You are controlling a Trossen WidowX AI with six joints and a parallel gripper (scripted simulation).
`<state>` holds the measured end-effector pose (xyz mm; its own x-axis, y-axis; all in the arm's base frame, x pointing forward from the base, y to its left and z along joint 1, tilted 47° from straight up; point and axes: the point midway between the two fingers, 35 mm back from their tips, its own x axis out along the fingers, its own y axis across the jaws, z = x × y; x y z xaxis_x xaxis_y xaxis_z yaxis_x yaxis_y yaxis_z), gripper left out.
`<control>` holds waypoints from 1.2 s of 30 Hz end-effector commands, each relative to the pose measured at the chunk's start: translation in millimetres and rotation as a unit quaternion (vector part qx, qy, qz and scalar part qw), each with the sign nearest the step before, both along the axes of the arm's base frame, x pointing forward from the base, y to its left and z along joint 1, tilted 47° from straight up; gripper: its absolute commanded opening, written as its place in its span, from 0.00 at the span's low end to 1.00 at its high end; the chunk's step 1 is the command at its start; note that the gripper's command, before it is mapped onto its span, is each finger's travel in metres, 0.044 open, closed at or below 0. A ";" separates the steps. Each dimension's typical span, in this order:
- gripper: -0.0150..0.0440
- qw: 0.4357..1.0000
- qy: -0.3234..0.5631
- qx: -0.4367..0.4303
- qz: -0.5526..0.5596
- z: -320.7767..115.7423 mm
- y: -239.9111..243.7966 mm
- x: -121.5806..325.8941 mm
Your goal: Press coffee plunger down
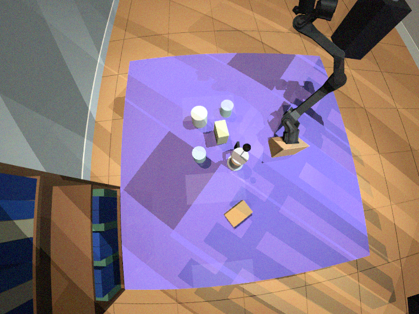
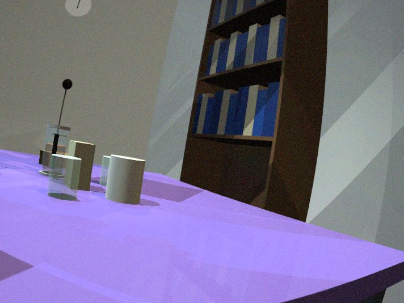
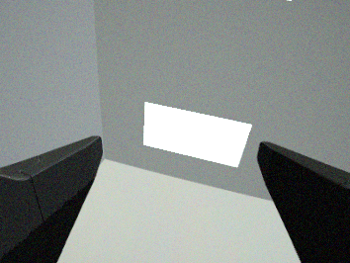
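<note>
My black parallel-jaw pincer [image 3: 178, 198] stands wide with nothing between its fingers; the wrist view shows only grey wall and a bright white panel, so I judge it's pointed away from the work and parked, not yet approaching.

Landmark: the clear glass coffee press with pale lid and brown liquid [image 1: 239, 159]. It stands upright on the purple table cover [image 1: 304, 209]. Its thin rod and black ball knob [image 1: 246, 147] stick far above the lid in the exterior view, so the plunger looks fully raised and pressing isn't started.

The pincer end of the dark arm [image 1: 291, 130] sits well apart from the press, out beyond the table's edge; the arm's base end is at a tan wedge block [image 1: 285, 147] that lies beside the press on the arm's side.

Beyond the press, away from me: a pale yellow box [image 1: 221, 132] near it, a small clear glass [image 1: 199, 154] beside it, then a cream cylinder [image 1: 199, 116] and another pale cup [image 1: 226, 107] farther off. A flat tan slab [image 1: 238, 213] lies well apart on the opposite side.

The clutter crowds one flank, so I'd judge coming straight down on the knob is safest.
</note>
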<state>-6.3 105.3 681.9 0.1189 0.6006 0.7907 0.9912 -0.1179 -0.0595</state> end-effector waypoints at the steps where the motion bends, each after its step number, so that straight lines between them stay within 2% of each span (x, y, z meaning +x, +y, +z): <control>1: 0.98 1.000 0.005 0.003 0.005 0.1 -1.2 1.2; 8: 1.00 0.980 0.107 0.108 0.128 10.2 -42.4 43.3; 19: 1.00 0.870 0.276 0.267 0.310 -6.5 -78.2 146.3; 28: 1.00 0.663 0.469 0.416 0.409 -75.3 -56.3 270.8; 36: 1.00 0.479 0.602 0.509 0.387 -171.6 3.0 339.8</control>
<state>316.1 88.7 544.7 0.8579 0.1940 0.4758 -0.0364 0.9466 -0.3204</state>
